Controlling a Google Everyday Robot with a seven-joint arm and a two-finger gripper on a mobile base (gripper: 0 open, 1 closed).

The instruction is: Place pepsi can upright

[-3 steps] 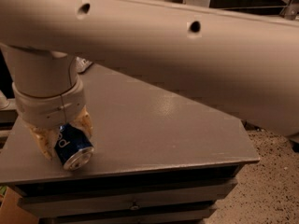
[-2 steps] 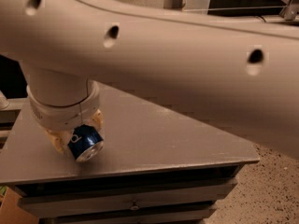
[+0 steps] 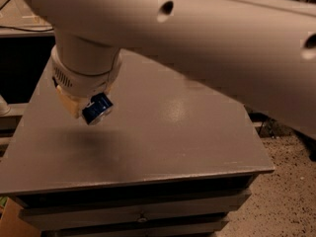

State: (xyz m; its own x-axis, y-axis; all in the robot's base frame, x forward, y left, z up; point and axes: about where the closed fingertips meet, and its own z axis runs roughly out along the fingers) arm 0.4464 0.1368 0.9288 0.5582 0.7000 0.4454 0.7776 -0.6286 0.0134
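Note:
The pepsi can (image 3: pixel 97 108) is dark blue with a silver end facing down and toward the camera. It is tilted and held in the air above the left part of the grey table top (image 3: pixel 163 132). My gripper (image 3: pixel 86 107) hangs from the big white arm that crosses the top of the view. It is shut on the can, with the yellowish fingers (image 3: pixel 69 103) on either side of it. The can's shadow lies on the table below it.
The table is a grey cabinet with drawers (image 3: pixel 138 214) below its front edge. A speckled floor (image 3: pixel 291 196) lies to the right. A shelf and dark space are at the back left.
The gripper has lifted the can off the table and moved it up and to the right. The arm now fills less of the view.

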